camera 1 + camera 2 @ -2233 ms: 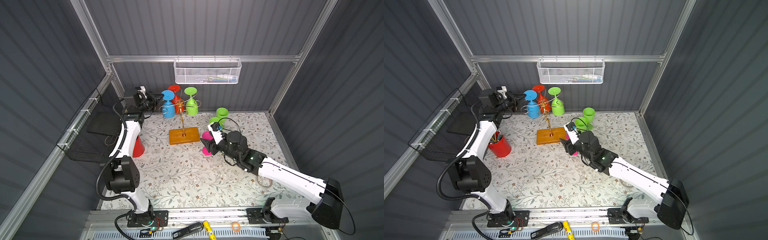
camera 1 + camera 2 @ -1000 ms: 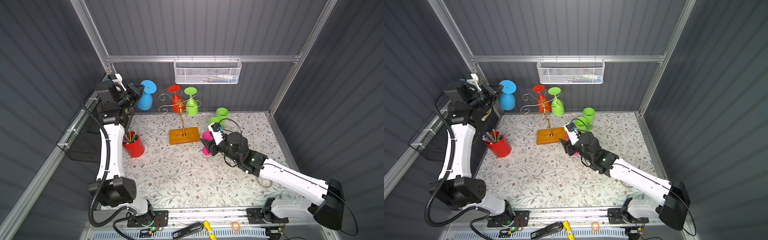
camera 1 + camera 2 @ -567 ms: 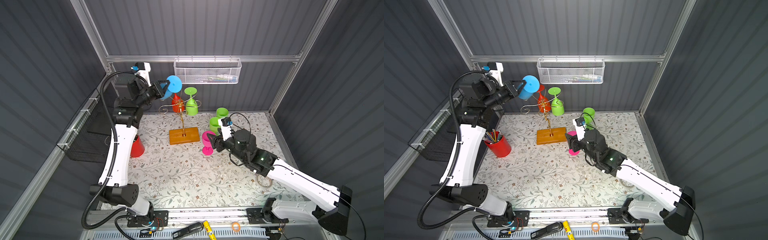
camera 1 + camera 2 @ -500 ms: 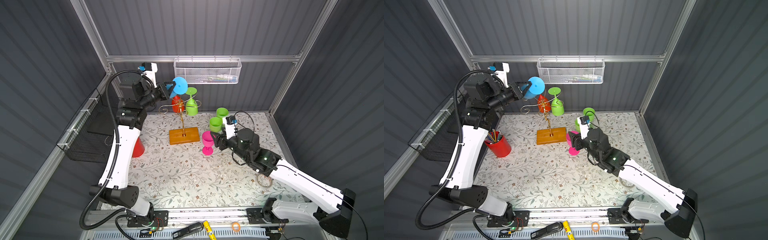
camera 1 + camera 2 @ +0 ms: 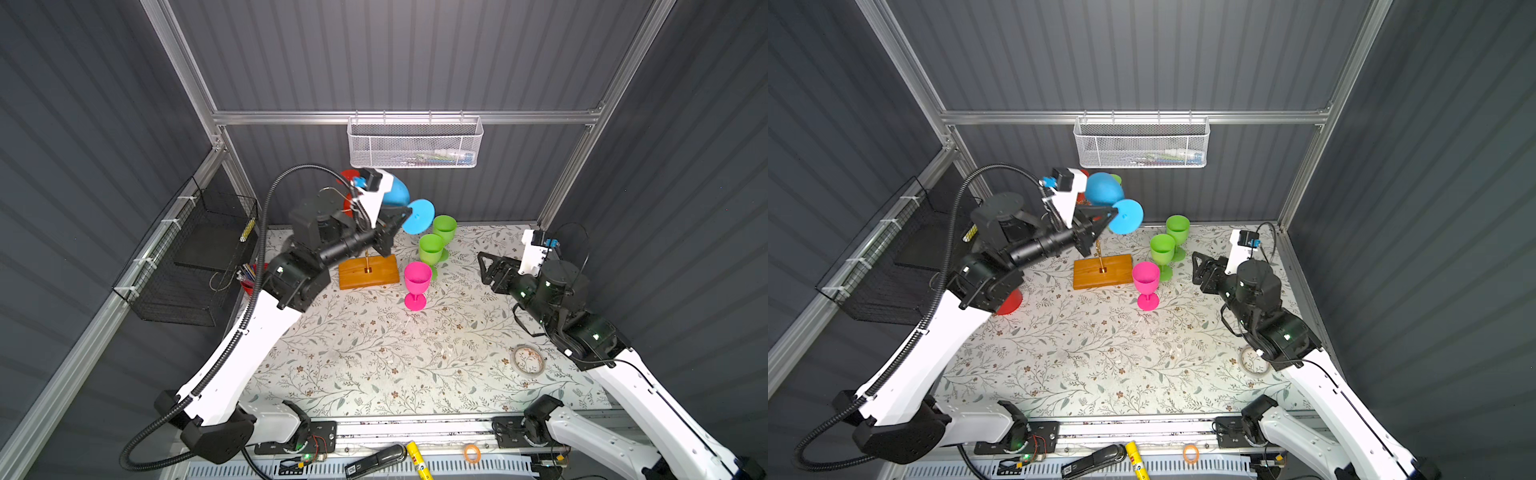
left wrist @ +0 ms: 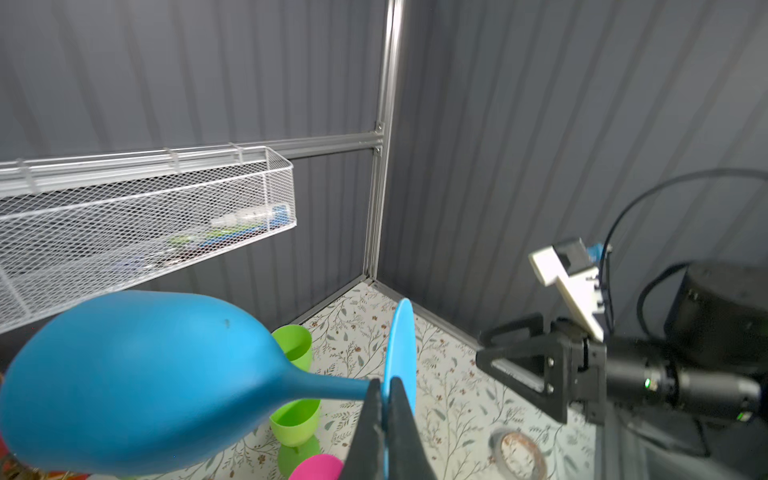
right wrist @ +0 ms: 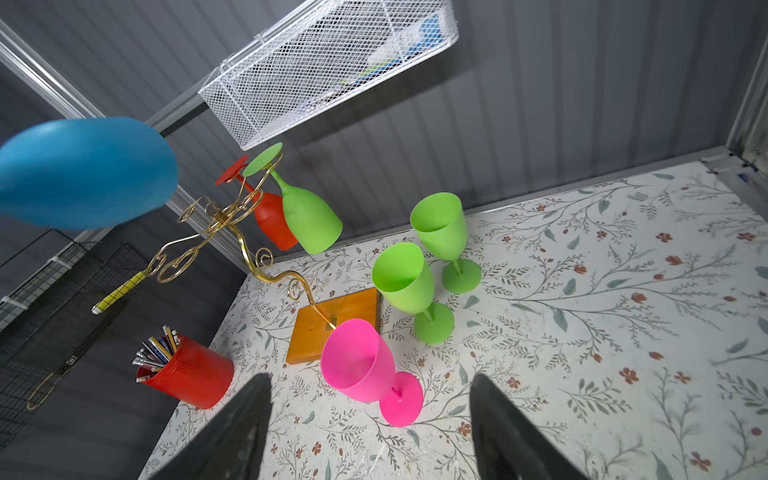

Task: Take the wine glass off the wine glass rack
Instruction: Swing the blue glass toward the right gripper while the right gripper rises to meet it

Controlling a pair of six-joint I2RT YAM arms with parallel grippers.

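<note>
a: so where's it at? looks like the blue wine glass (image 6: 137,382) is already clear of the rack (image 5: 361,276). it's up in the air over the far end of the table (image 5: 374,353), lying on its side with the foot pointing right.

b: yep. left gripper (image 6: 384,399) is clamped tight on the thin stem right by the foot, nothing else touching the glass. right gripper (image 5: 1200,272) is spread wide with nothing in it, off on the right, well apart from everything.

a: that grip worries me tbh. tiny pinch on the stem and the whole fat bowl sticking out sideways. i'd guess it could swivel in the jaws or slide out if the arm swings fast.

b: same. it also needs flipping upright before it lands, and roughly below it are the two standing green glasses (image 7: 403,278), with the pink glass (image 7: 357,361) just near of them. come down sloppy and it tips one over.

a: plus the red glass (image 7: 272,222) and green glass (image 7: 309,220) hang upside down on the rack, close by. swing the bowl left and it clips those or snags a gold scroll.

b: i'd set it down nearer, where the table is bare.
</note>
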